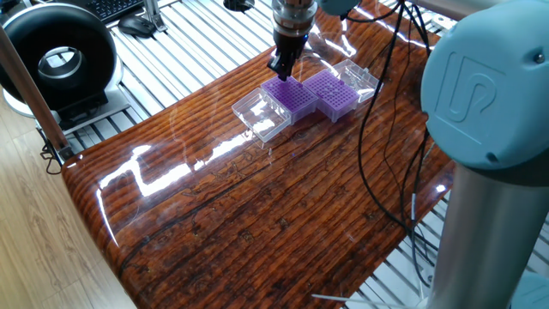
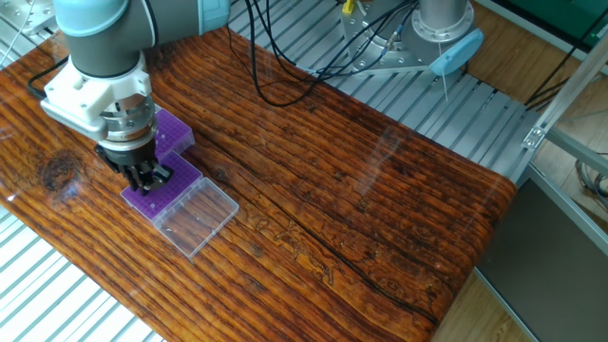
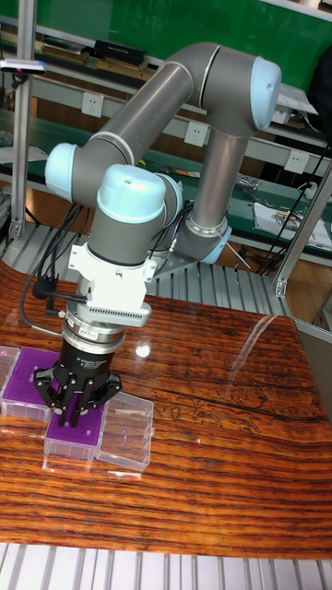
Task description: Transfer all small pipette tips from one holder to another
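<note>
Small pipette tips too small to discern; fingers (image 2: 152,178) hiding rack holes.

table (image 1: 257,215): glossy wood grain | floor (image 1: 34,249): pale wood | back wall (image 3: 111,28): green panel

Two purple racks (image 1: 313,94) with open clear lids (image 1: 262,116) crowd the counter (image 1: 257,206) at 12 o'clock in one fixed view, the gripper (image 1: 283,67) hanging directly above; black cables (image 1: 377,129) trail at 2 o'clock, bare wood stretching from centre toward 6 and 8 o'clock.
</note>
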Robot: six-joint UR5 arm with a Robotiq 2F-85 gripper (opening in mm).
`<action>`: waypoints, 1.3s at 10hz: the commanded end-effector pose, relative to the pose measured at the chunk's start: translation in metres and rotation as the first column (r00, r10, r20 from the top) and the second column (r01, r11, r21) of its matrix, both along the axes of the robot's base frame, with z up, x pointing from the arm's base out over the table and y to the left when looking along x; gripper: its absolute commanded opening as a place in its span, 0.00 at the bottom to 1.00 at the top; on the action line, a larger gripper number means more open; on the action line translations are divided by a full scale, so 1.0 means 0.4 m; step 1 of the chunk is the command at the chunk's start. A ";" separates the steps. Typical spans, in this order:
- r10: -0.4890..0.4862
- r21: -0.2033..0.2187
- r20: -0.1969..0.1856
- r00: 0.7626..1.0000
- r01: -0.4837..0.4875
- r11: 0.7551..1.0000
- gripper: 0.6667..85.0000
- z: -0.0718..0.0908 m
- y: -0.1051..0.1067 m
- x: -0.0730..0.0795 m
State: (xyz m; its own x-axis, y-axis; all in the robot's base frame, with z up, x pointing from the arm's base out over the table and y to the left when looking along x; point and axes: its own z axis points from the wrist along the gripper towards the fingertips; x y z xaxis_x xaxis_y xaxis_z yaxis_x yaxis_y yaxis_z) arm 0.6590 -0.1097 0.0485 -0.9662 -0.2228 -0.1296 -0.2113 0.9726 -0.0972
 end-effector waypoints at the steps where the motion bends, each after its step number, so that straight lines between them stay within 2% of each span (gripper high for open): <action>1: -0.004 0.011 0.003 1.000 0.004 1.000 0.26 0.000 0.001 0.001; 13: 0.008 0.032 0.003 1.000 -0.008 0.999 0.26 -0.009 0.009 -0.003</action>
State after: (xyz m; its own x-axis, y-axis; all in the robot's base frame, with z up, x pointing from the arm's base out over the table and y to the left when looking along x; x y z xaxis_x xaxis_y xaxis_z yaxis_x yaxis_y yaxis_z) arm 0.6573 -0.1070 0.0447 -0.9636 -0.2323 -0.1324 -0.2232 0.9715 -0.0803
